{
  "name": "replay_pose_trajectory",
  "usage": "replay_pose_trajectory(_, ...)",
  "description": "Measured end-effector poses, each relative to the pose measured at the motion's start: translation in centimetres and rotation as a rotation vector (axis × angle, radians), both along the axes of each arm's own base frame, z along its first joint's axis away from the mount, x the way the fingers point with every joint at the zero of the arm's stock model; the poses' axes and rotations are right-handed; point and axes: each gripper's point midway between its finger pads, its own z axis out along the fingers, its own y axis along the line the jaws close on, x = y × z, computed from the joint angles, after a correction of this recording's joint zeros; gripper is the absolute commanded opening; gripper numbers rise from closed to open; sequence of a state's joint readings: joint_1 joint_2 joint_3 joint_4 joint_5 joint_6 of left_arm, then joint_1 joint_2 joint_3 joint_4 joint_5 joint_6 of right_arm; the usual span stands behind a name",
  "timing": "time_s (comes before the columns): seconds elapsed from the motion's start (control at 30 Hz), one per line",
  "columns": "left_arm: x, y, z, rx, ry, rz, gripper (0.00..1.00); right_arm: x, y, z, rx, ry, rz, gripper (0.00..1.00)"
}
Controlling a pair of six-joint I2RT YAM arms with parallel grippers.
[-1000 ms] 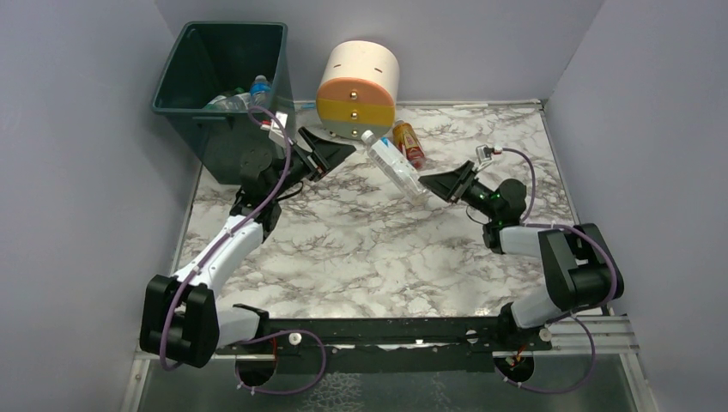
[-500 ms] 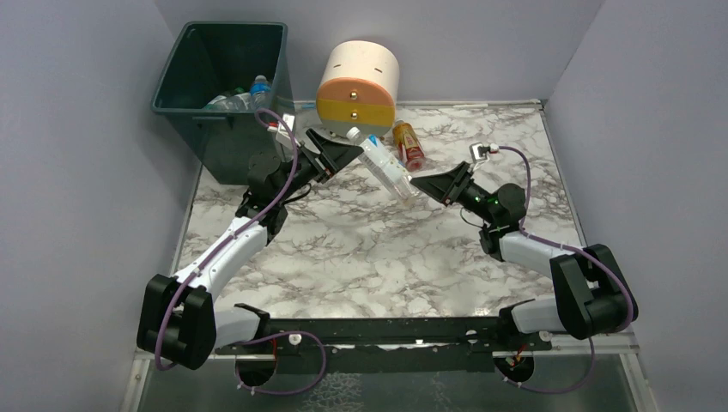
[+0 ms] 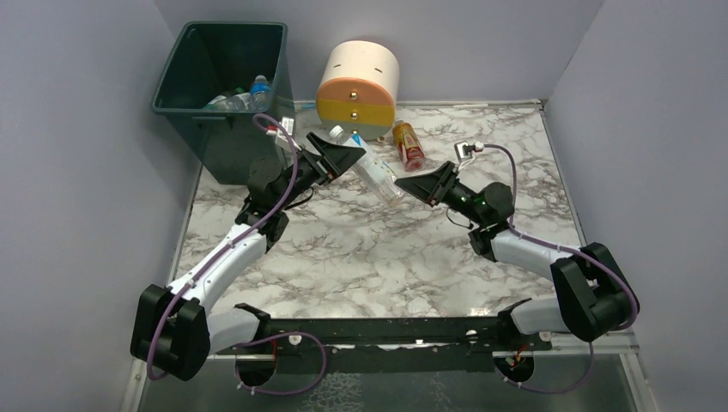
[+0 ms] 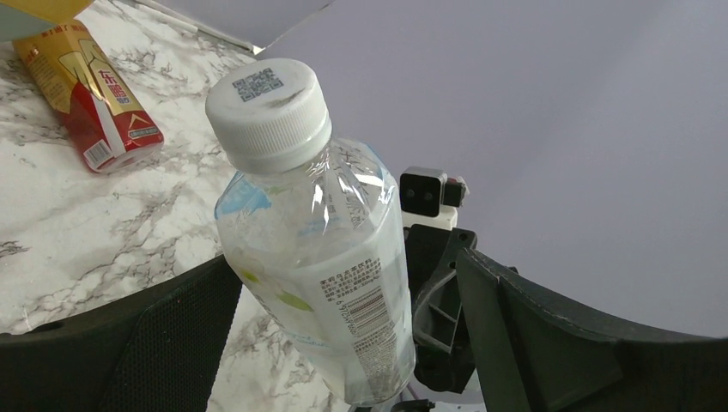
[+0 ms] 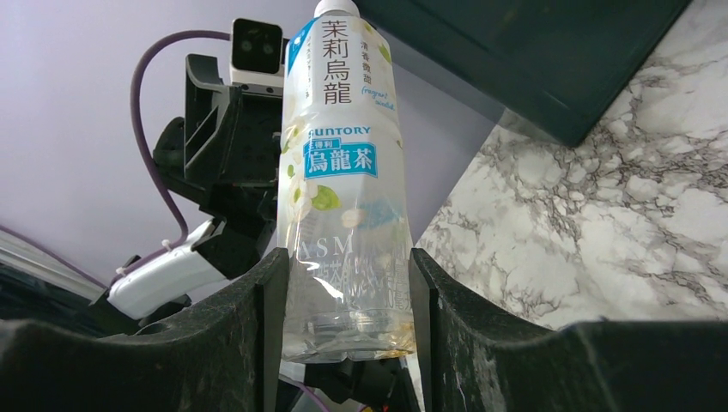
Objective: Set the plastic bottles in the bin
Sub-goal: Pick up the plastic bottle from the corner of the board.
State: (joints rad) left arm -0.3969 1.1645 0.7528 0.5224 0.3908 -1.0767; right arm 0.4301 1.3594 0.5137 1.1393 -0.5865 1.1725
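I saw the bin [image 3: 215,142] at the far left corner of the worktop [image 3: 369,249], with several bottles [image 3: 245,96] inside it. The drawer unit [image 3: 356,86] stood to its right, and a loose bottle [image 3: 409,144] lay just right of that. In front of the unit, the raised bottle [image 3: 371,167] hung between my left hand [image 3: 350,155] and right hand [image 3: 400,183].

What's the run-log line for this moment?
phase: mid-air handover | right gripper: shut on clear bottle base | left gripper: open around cap end | bin: holds bottles | table: red-labelled bottle
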Motion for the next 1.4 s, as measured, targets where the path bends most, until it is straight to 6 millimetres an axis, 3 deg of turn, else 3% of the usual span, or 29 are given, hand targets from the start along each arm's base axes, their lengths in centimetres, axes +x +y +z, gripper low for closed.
replay_pose_trajectory(0.3, -0.2, -0.2, 0.4, -0.003, -0.013, 0.012, 0.98, 0.1, 1.0, 1.3, 0.011, -0.021, -0.001, 0.46)
replay_pose_trajectory(0.83, 0.2, -0.3, -0.2, 0.013, -0.009, 0.022, 0.70, 0.2, 1.3, 1.5, 0.013, -0.022, -0.001, 0.50)
replay_pose_trajectory(1.03, 0.4, -0.4, -0.3, 0.015, -0.006, 0.022, 0.69, 0.3, 1.3, 1.3, 0.011, -0.017, -0.003, 0.62)
replay_pose_trajectory(1.3, 1.0, -0.7, -0.9, 0.039, 0.004, 0.023, 0.69, -0.4, 0.9, 1.2, 0.006, -0.022, -0.008, 0.97)
replay_pose_trajectory(1.4, 1.3, -0.8, -0.3, 0.044, -0.008, 0.024, 0.69, -0.9, 0.5, 1.6, -0.001, -0.031, -0.024, 0.99)
